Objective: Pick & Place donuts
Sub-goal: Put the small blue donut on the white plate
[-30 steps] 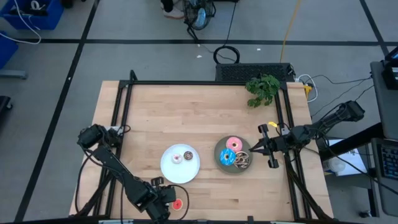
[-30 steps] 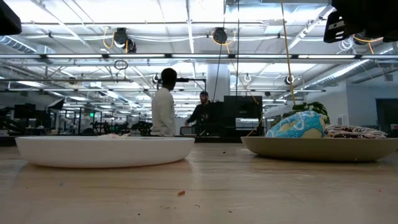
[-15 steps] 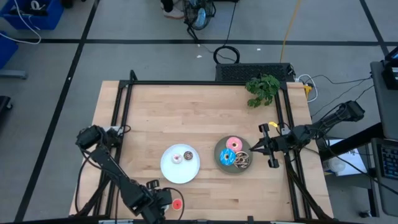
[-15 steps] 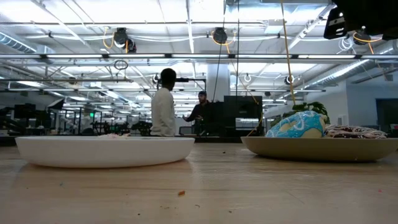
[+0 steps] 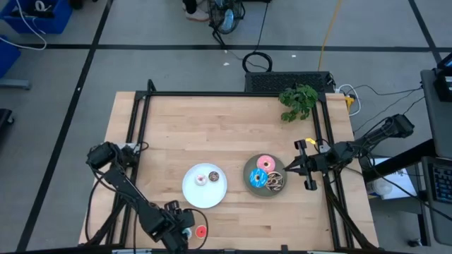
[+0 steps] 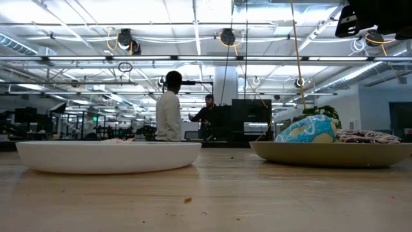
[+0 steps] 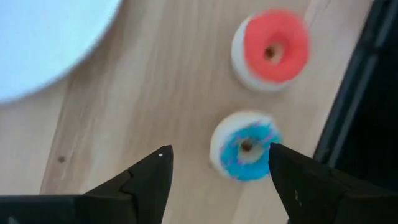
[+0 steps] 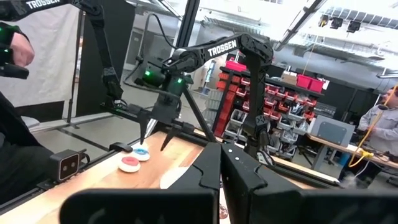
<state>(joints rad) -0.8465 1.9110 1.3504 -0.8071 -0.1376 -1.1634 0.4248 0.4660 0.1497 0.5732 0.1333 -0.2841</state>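
While poised above the wooden tabletop's (image 5: 212, 134) near edge, toward the left corner, left gripper (image 7: 219, 163) spread wide, clasping nothing, fingers straddling small blue-iced mini donut (image 7: 245, 145) lying flat. Just beside it, red-iced mini donut (image 7: 271, 48), apart. Farther in, round white plate (image 5: 205, 185) with two mini rings. Right of that, round grey plate (image 5: 265, 176) bearing pink donut (image 5: 266, 162), blue sprinkled donut (image 6: 308, 129), dark drizzled donut (image 5: 276, 181). Right gripper (image 5: 288, 168) beside grey plate's right rim, fingers closed, empty.

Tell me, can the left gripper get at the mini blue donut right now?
Probably yes: the left gripper hangs open above the mini blue donut, fingers either side, nothing between.
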